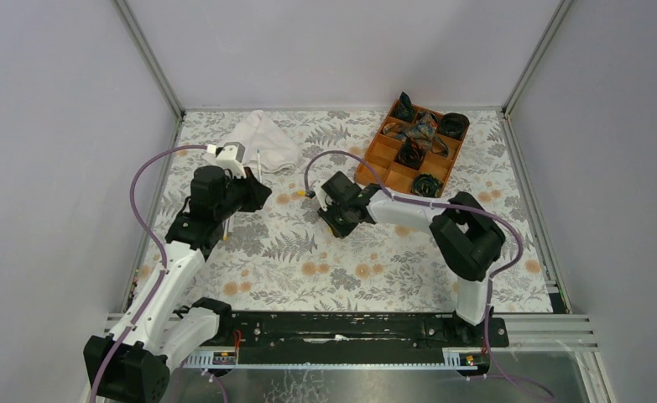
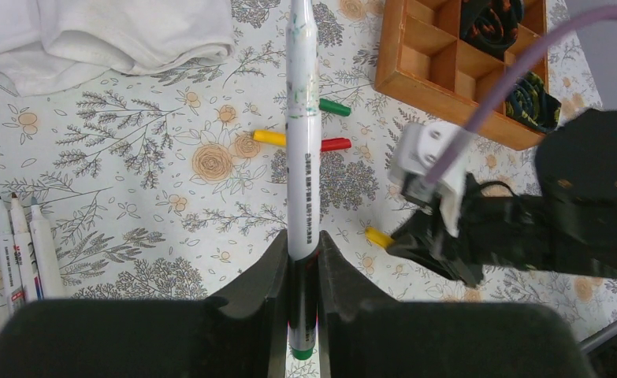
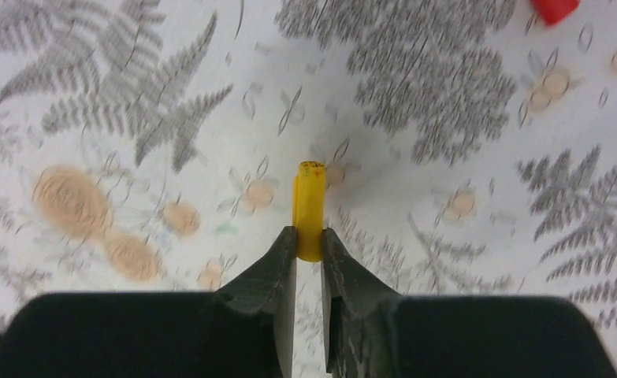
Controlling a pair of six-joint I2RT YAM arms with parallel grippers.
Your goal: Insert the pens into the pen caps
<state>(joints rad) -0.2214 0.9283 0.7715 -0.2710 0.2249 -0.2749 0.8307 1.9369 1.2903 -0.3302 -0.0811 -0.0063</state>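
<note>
**Pen [image 2: 302,157] in L, yellow cap [image 3: 309,209] in R, not mated yet**

Pen sits clamped in the left gripper [image 2: 302,252], fingers shut on the barrel near its green end, which pokes out at the bottom of the left wrist frame. Most of the white barrel runs free toward top centre, prob. so I have length to aim with. Black print runs along the barrel, plus green smudges; too blurred for me to read, no brand I can make out.

Right gripper [image 3: 309,248] is pinched on the yellow cap's near end. Its dark-rimmed mouth points away from the fingers, which I'd say leaves it clear for a pen. Can't tell if it's off the table [image 3: 92,94].

Pen and held cap are apart: in the left wrist view that cap shows right of centre, beside the barrel, not in line.

Loose caps lie around mid-frame there: green cap [image 2: 335,107], red cap [image 2: 336,144], second yellow cap [image 2: 269,138]. Spare pens [image 2: 21,244] lie at lower left, cloth [image 2: 100,35] at upper left, wooden tray [image 2: 415,75] at upper right.
</note>
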